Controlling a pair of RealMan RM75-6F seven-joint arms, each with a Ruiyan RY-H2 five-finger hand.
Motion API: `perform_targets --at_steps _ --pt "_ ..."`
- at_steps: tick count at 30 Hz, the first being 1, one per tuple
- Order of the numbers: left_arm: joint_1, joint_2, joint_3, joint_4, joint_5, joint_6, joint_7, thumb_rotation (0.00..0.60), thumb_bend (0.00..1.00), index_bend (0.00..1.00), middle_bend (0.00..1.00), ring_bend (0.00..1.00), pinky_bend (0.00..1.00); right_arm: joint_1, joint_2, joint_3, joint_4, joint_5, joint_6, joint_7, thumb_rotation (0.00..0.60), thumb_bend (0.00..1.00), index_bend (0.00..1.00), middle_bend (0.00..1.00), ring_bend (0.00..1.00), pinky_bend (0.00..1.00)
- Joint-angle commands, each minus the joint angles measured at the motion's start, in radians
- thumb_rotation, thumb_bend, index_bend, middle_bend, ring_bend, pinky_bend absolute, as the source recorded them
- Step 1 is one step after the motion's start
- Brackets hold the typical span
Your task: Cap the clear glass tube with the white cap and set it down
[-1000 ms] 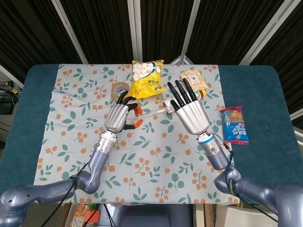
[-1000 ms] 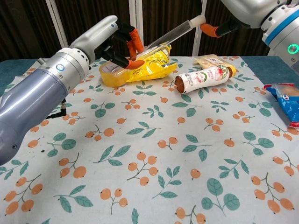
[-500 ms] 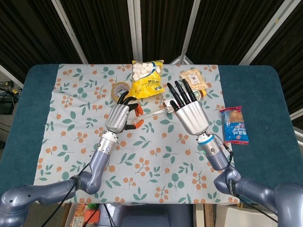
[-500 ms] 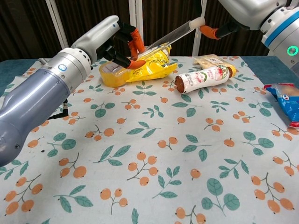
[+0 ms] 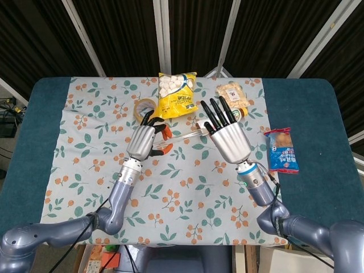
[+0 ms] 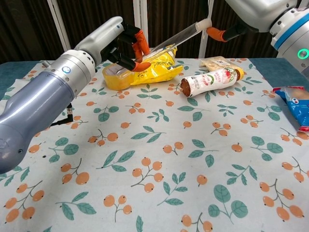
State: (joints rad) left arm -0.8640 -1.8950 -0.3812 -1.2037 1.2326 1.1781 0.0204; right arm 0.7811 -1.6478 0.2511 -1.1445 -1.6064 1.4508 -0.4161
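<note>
The clear glass tube [image 6: 171,38] hangs slanted above the table, its lower end pinched in my left hand [image 6: 126,44] between orange-tipped fingers. The white cap [image 6: 205,22] sits on the tube's raised end. My right hand [image 6: 227,31] is just right of the cap, one orange fingertip close below it, and I cannot tell whether it touches. From the head view, the left hand [image 5: 144,138] and the right hand [image 5: 226,133] face each other with the tube [image 5: 185,135] between them. The right hand's fingers are spread and hold nothing.
A yellow snack bag [image 6: 145,67] lies under the tube, with a roll of tape [image 5: 144,106] beside it. A red-labelled bottle [image 6: 212,79] lies on its side, a clear snack pouch [image 5: 232,92] behind it. A blue packet [image 6: 294,106] lies at the right edge of the floral cloth [image 6: 159,159].
Hardly anything: both hands and the capped tube stay in place, and the right hand is still close by the cap.
</note>
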Motion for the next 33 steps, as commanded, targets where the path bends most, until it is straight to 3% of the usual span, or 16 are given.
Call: perform_targets --at_steps 1,24,28,30,33 --pt "0.0 -0.001 0.0 -0.003 -0.001 0.001 0.003 0.6 0.67 0.71 0.76 0.24 0.02 -0.002 0.002 -0.002 -0.003 -0.002 0.001 -0.001 0.6 0.39 0.61 0.12 0.0 0.01" --pt "-0.002 -0.012 -0.011 -0.028 -0.011 0.013 0.033 0.6 0.67 0.71 0.76 0.24 0.02 -0.01 0.005 -0.008 -0.022 -0.005 -0.001 -0.012 0.6 0.39 0.61 0.12 0.0 0.01" --pt "0.0 -0.015 -0.013 -0.025 -0.011 0.018 0.027 0.6 0.67 0.71 0.76 0.24 0.01 -0.011 0.007 -0.009 -0.024 -0.004 -0.003 -0.016 0.6 0.4 0.51 0.11 0.0 0.01" --pt "-0.001 -0.018 -0.016 -0.021 -0.011 0.022 0.023 0.6 0.67 0.71 0.76 0.24 0.01 -0.012 0.009 -0.009 -0.025 -0.004 -0.005 -0.018 0.6 0.4 0.42 0.08 0.0 0.01" --pt "-0.001 -0.021 -0.017 -0.016 -0.008 0.024 0.02 0.6 0.67 0.71 0.76 0.24 0.02 -0.015 0.009 -0.01 -0.026 0.001 -0.009 -0.024 0.6 0.39 0.2 0.02 0.0 0.0"
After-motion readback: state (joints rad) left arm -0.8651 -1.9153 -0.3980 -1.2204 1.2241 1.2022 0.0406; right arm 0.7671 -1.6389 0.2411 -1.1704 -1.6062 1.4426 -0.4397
